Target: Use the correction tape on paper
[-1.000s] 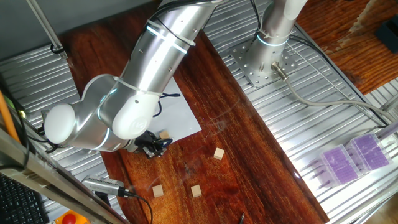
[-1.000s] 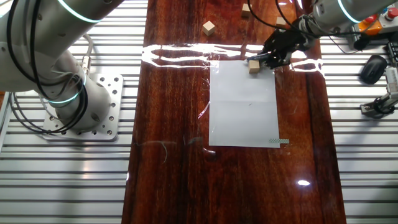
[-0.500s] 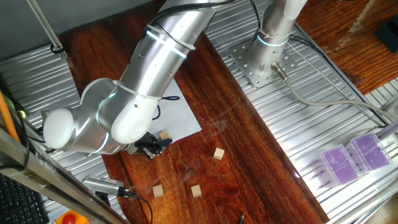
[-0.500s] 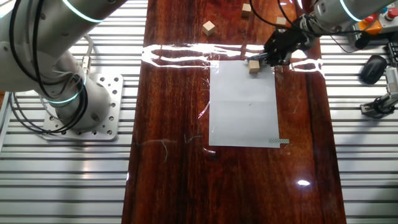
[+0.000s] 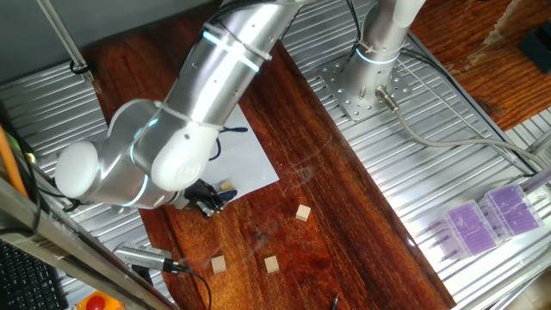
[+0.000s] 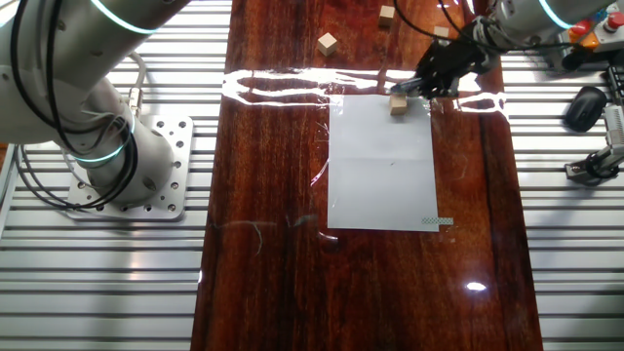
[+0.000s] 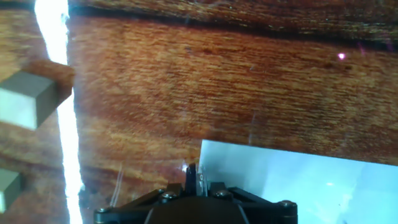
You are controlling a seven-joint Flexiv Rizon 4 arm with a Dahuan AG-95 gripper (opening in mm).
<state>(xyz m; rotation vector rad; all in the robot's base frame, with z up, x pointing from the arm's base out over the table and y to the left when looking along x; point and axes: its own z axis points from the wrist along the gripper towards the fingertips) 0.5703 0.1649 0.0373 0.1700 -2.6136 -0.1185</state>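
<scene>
The white paper (image 6: 385,166) lies on the dark wooden table; it also shows in the first fixed view (image 5: 250,159) and in the hand view (image 7: 311,186). My gripper (image 6: 421,84) hangs over the paper's far right corner, shut on the correction tape (image 7: 193,175), a thin dark blade with a bluish tip between the jaws. The tip sits just above the paper's corner. In the first fixed view my gripper (image 5: 209,200) is largely hidden under the arm. A tan wooden cube (image 6: 398,105) rests on the paper right beside the tip.
More tan cubes (image 6: 328,42) lie on the wood beyond the paper, (image 6: 387,15), and in the first fixed view (image 5: 303,213), (image 5: 272,263), (image 5: 219,263). Two cubes show at the hand view's left edge (image 7: 28,99), (image 7: 7,186). Ribbed metal panels flank the table (image 6: 565,244).
My gripper has stayed in about the same place over the paper with the tape still in it. The cube and paper have not moved.
</scene>
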